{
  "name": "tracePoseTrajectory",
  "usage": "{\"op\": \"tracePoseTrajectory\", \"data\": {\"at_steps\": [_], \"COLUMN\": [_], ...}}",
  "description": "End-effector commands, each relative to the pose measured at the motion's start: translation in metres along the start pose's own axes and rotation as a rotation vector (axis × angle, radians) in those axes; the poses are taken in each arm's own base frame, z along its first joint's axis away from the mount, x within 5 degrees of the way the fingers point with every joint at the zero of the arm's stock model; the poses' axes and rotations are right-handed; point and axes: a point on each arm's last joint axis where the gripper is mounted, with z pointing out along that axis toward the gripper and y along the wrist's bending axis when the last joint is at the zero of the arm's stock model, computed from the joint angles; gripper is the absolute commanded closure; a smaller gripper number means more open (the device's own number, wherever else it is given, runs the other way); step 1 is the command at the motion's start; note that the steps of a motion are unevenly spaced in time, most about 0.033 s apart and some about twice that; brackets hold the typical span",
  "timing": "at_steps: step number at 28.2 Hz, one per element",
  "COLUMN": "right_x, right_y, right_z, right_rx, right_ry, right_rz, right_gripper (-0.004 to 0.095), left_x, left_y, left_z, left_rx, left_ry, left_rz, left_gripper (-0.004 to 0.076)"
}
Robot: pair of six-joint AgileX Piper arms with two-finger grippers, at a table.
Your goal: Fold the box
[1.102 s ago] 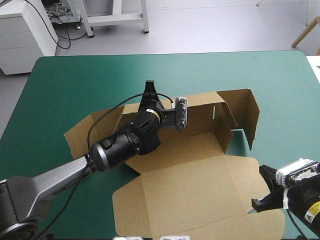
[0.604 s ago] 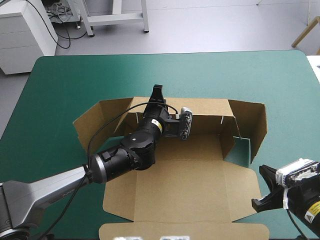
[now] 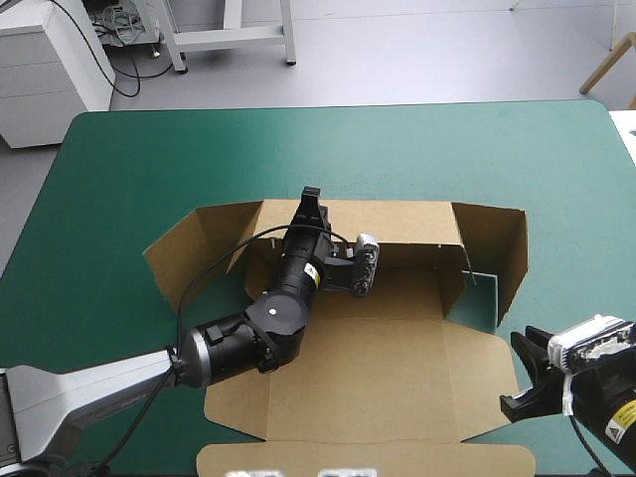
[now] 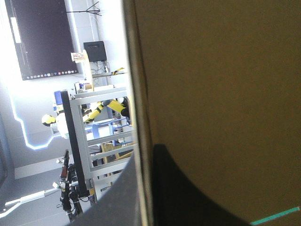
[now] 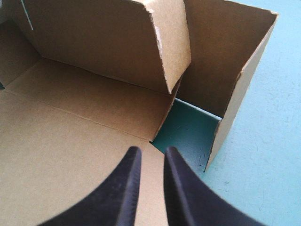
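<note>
- At the middle of the teal-green cover (image 3: 129, 169) lies the box (image 3: 358, 378), a cut sheet of plain brown board. Its near panels are flat and its far wall (image 3: 397, 221) stands upright.
- My left gripper (image 3: 311, 197) is at the top edge of that far wall, left of its middle. In the left wrist view a black finger (image 4: 188, 188) lies on each face of the board, clamped onto it, with the cut edge running between them.
- End flaps angle toward me from both ends of the wall. The right flap (image 3: 502, 248) stands on edge.
- My right gripper (image 5: 150, 153) sits just off the box's near right side, fingertips toward the flat board. They are parted by a narrow slit and hold nothing.
- Ahead of it, a notch between a short inner flap (image 5: 160, 52) and the right flap shows a patch of cover.
- I see matte board with creased fold lines and raw cut edges.
</note>
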Motion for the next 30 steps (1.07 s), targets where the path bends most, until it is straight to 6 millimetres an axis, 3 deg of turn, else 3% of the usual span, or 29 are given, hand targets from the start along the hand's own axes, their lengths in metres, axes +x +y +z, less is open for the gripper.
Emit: {"op": "tracePoseTrajectory", "data": {"at_steps": [1, 3, 7, 13, 24, 30], "right_x": [-0.012, -0.013, -0.015, -0.038, -0.137, -0.186], "right_y": [0.0, 0.0, -0.003, -0.008, -0.024, -0.049], "right_z": [-0.002, -0.002, 0.002, 0.02, 0.086, 0.13], "right_rx": [0.005, 0.007, 0.043, 0.105, 0.298, 0.306], "right_ry": [-0.077, -0.082, -0.088, -0.068, 0.031, 0.074], "right_rz": [-0.007, -0.01, -0.018, -0.005, -0.062, -0.04], "right_gripper": [0.0504, 0.0317, 0.0179, 0.0173, 0.015, 0.015], "left_x": [0.0, -0.003, -0.006, -0.007, -0.006, -0.007], "left_y": [0.014, 0.013, 0.012, 0.012, 0.013, 0.012], "left_z": [-0.014, -0.018, -0.021, -0.022, -0.021, -0.021], "left_rx": [-0.076, -0.08, -0.083, -0.088, -0.117, -0.119], "left_ry": [0.02, 0.029, 0.023, 0.025, 0.04, 0.047], "left_rz": [-0.024, -0.048, -0.063, -0.059, -0.031, -0.051], "left_gripper": [0.0734, 0.0734, 0.0734, 0.0734, 0.0734, 0.0734]}}
